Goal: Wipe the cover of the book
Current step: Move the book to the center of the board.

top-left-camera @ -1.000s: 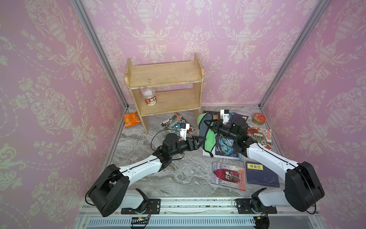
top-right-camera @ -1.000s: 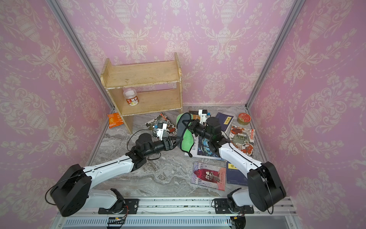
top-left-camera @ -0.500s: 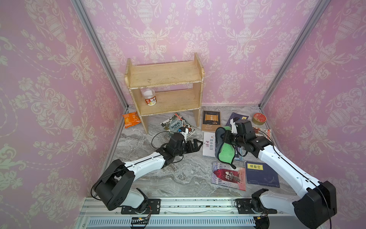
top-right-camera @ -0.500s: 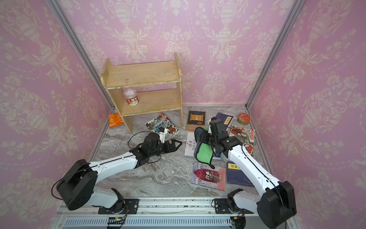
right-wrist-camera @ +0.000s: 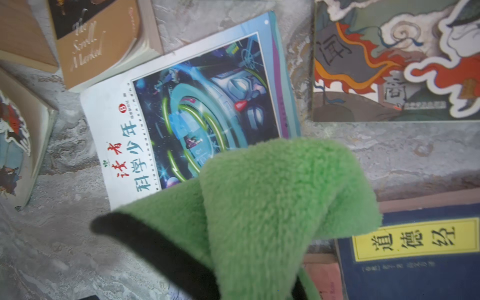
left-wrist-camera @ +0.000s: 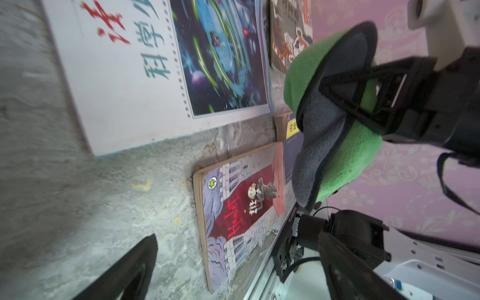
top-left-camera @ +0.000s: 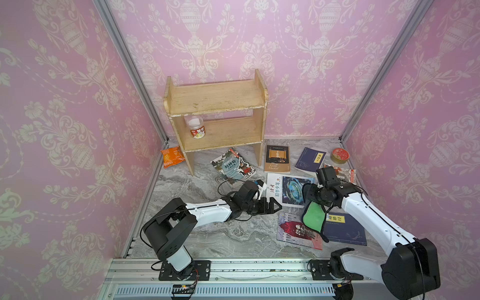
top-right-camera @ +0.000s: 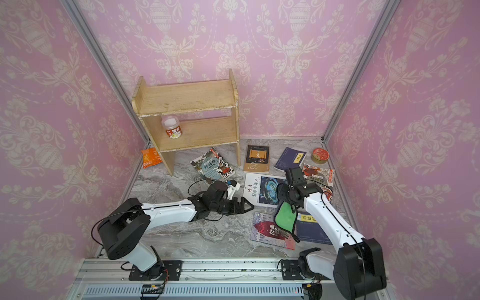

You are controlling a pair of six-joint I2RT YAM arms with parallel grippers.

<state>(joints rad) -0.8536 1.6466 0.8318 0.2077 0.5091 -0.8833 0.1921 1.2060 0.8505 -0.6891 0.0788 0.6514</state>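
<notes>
A green cloth [top-left-camera: 313, 217] [top-right-camera: 285, 218] with a grey back and black edge hangs from my right gripper [top-left-camera: 310, 193] [top-right-camera: 283, 193], which is shut on its top. The cloth [left-wrist-camera: 348, 155] [right-wrist-camera: 272, 207] dangles above the gap between a red Hamlet book [top-left-camera: 296, 231] [left-wrist-camera: 241, 213] and a dark blue book with a yellow label [top-left-camera: 345, 228] [right-wrist-camera: 415, 241]. A white book with a blue space picture [top-left-camera: 288, 189] [right-wrist-camera: 187, 117] lies just behind it. My left gripper [top-left-camera: 275, 206] [top-right-camera: 248, 206] [left-wrist-camera: 239, 270] is open and empty, low over the marble left of these books.
A wooden shelf [top-left-camera: 215, 117] with a jar [top-left-camera: 196, 127] stands at the back. An orange packet [top-left-camera: 172, 157] lies beside it and a red tin [top-left-camera: 340, 155] at the back right. More books lie behind: a comic [top-left-camera: 233, 165], a brown one [top-left-camera: 277, 158], a purple one [top-left-camera: 310, 159].
The left gripper has opened a little wider and parted from the cloth. My right arm has carried the cloth from mid-table to the right and toward the front.
</notes>
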